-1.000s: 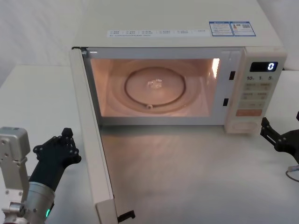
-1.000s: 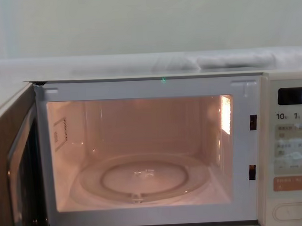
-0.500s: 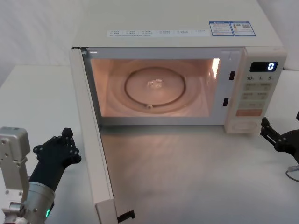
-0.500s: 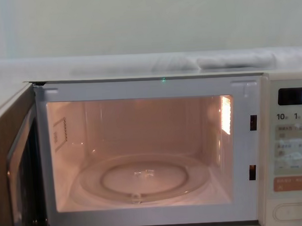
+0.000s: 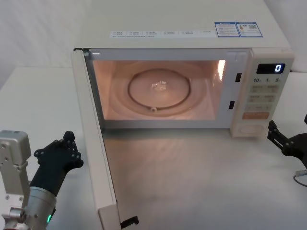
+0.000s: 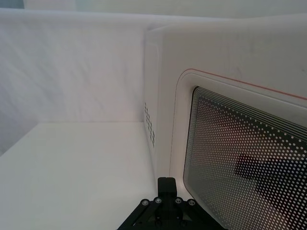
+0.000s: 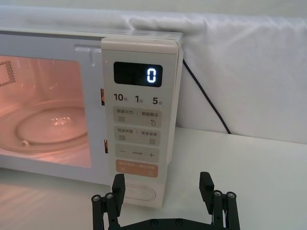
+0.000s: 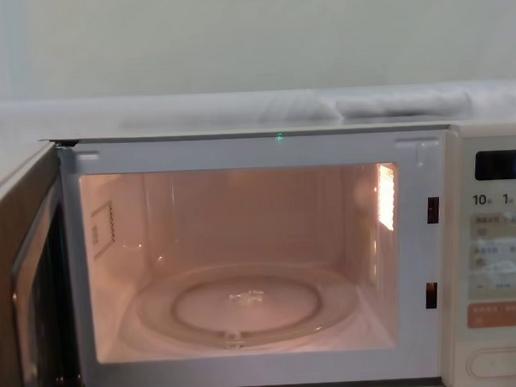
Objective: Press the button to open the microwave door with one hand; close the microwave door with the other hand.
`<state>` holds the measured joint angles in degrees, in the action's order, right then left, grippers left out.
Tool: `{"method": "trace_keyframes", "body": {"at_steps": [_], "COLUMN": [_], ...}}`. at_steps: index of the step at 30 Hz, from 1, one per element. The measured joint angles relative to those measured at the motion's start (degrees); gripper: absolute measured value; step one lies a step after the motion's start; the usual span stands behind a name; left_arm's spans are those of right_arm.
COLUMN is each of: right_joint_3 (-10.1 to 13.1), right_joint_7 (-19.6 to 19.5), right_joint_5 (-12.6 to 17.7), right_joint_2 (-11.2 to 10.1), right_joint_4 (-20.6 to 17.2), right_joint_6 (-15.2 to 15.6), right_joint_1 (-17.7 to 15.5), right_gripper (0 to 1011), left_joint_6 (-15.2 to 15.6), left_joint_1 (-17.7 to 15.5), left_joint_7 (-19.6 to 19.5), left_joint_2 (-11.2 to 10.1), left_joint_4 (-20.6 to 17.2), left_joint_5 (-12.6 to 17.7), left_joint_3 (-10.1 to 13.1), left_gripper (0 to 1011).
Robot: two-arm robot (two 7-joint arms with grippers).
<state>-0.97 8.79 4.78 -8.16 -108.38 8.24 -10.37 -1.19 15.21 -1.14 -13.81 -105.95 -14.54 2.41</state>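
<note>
Nothing has moved since 1 second ago on my screens. The microwave door [image 5: 93, 143] stands swung wide open toward me, cavity lit, glass turntable [image 5: 159, 91] bare, display [image 7: 138, 74] reading 0. My left gripper [image 5: 61, 152] hangs just outside the door's outer face; I cannot tell its finger state. My right gripper [image 7: 163, 191] hovers near the button [image 7: 140, 193], fingers spread wide, holding nothing.

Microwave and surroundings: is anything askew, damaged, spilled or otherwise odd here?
Nothing stands out. The microwave door is swung fully open, the cavity is lit and holds just the glass turntable, and the display reads 0. The left gripper sits outside the door; the right gripper, open, sits near the button.
</note>
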Motion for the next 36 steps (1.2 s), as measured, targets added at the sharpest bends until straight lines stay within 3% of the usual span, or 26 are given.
{"method": "trace_keyframes", "body": {"at_steps": [21,27,36], "right_joint_3": [0.0,0.0,0.0], "right_joint_7": [0.0,0.0,0.0], "right_joint_5": [0.0,0.0,0.0], "right_joint_2": [0.0,0.0,0.0], "right_joint_4": [0.0,0.0,0.0], "right_joint_6": [0.0,0.0,0.0], "right_joint_1": [0.0,0.0,0.0], "right_gripper": [1002,1002,1002], "left_joint_6": [-0.9,-1.7,1.8], "left_joint_1": [0.4,0.9,1.3], "left_joint_7": [-0.6,-2.5,-4.9], "left_joint_2": [0.0,0.0,-0.2], "left_joint_4": [0.0,-1.2,-5.4], "left_joint_5": [0.4,0.9,-0.9], "left_joint_3": [-0.3,-1.5,-5.0], "left_gripper": [0,0,0]}}
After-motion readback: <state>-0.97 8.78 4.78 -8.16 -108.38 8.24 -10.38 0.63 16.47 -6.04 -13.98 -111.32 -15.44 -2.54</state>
